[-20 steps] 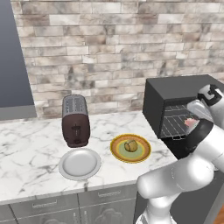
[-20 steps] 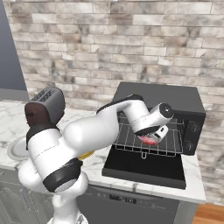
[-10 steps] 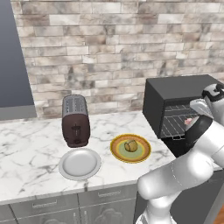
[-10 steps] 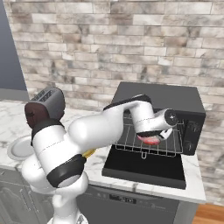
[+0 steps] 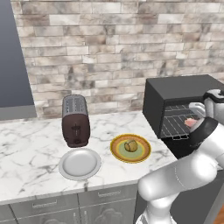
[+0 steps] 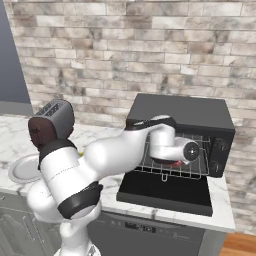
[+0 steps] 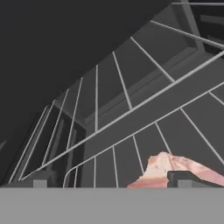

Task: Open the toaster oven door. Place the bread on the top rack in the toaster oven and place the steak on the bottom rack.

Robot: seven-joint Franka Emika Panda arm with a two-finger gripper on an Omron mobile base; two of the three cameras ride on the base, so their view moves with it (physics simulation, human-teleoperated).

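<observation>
Inside toaster oven [image 6: 200, 117] — steak [image 7: 175, 168] on rack | gripper [image 7: 109, 180] spread wide

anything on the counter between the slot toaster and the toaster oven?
Yes. In the left base view a yellow-rimmed green plate with the bread on it lies between the slot toaster and the toaster oven.
</observation>
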